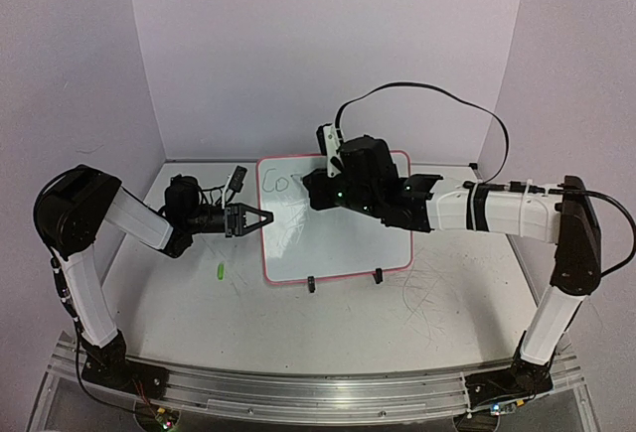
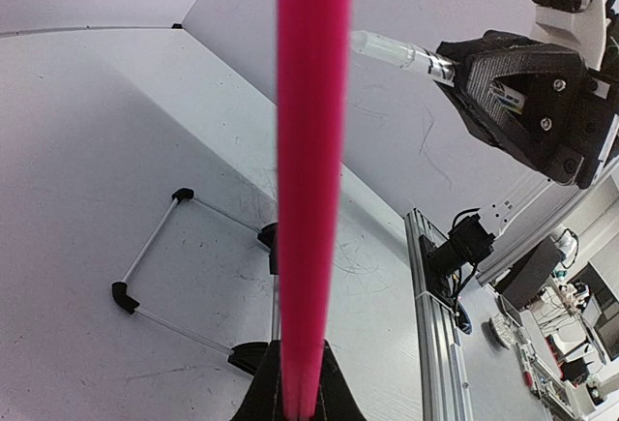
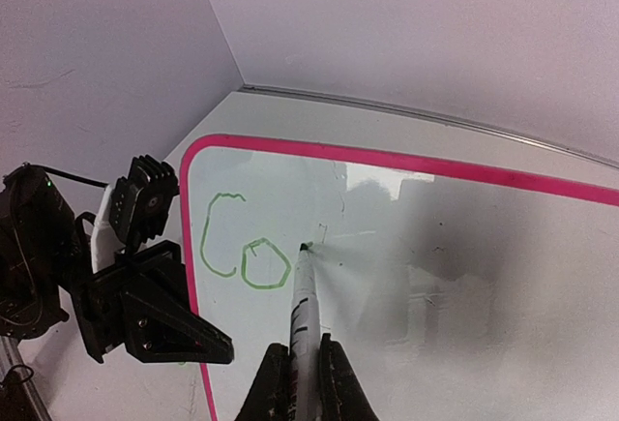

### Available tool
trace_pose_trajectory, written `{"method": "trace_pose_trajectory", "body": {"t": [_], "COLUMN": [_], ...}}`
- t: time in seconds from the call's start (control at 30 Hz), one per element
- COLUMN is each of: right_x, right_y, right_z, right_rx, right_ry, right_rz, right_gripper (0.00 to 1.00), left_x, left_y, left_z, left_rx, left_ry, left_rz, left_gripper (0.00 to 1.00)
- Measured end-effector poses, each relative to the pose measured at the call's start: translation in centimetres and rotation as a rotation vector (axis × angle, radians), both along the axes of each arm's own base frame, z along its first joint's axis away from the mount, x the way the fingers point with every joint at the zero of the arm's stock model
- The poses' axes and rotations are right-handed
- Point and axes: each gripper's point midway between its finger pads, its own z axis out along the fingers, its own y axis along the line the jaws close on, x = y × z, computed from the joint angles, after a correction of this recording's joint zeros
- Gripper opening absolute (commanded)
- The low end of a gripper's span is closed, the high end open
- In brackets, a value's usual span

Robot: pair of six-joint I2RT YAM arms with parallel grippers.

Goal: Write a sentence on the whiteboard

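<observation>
Right gripper [image 3: 302, 368], mine: clenched on marker [image 3: 303, 310], tip at whiteboard [image 3: 484, 285] past "Co" [image 3: 244, 264]; next letter, I judge, needs light contact.

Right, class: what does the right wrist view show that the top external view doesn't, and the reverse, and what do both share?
Only the right wrist view shows the marker, clamped in the right gripper, tip on the whiteboard just right of the "o". Only the top external view shows the two black clip feet, a small green object on the table left of the board, and both whole arms. Both show the green letters "Co" at the board's top left and the left gripper shut on its left rim.
</observation>
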Motion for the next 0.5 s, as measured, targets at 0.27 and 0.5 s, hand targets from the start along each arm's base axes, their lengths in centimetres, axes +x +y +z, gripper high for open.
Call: {"method": "trace_pose_trajectory", "body": {"t": [0.27,0.5], "right_x": [-0.41,-0.85], "right_y": [0.2,0.32], "right_z": [-0.29,-0.85], "right_rx": [-0.003,-0.009], "right_ry": [0.013,0.03], "right_rz": [0.004,0.006], "right_gripper": [0.0,0.0], "left_x": [0.0,0.0], "left_y": [0.0,0.0], "left_z": [0.0,0.0], "left_rx": [0.0,0.0], "left_ry": [0.0,0.0], "left_rz": [0.0,0.0], "left_gripper": [0.0,0.0]}}
